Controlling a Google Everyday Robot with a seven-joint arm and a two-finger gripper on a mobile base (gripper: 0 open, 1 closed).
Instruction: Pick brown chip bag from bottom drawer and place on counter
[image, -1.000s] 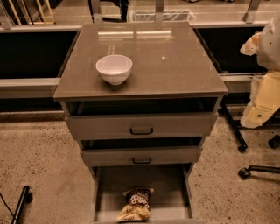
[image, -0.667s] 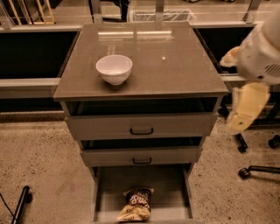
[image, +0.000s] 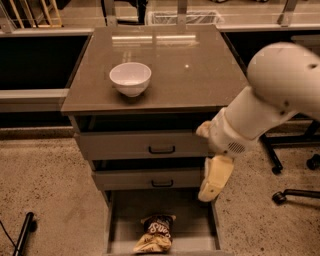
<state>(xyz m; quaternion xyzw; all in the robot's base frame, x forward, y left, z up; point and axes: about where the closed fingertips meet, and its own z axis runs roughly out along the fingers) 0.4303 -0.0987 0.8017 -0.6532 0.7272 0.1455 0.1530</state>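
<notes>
- You have the brown chip bag (image: 156, 233) lying crumpled on the floor of the open bottom drawer (image: 117, 225), near the front. It is dark at the top and cream-yellow at the bottom.
- Your gripper (image: 202, 164) hangs above the drawer's right side, jaws apart and empty.
- A white bowl (image: 130, 78) sits on the counter (image: 200, 75).

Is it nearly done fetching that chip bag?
Early on. Done: the deep grey bottom drawer stands open. In hand: the reach; the cream gripper hangs over the drawer's right side, apart from the wrinkly brown-and-yellow chip bag lying inside. Left: grasp it and set it on the glossy grey-brown counter.
</notes>
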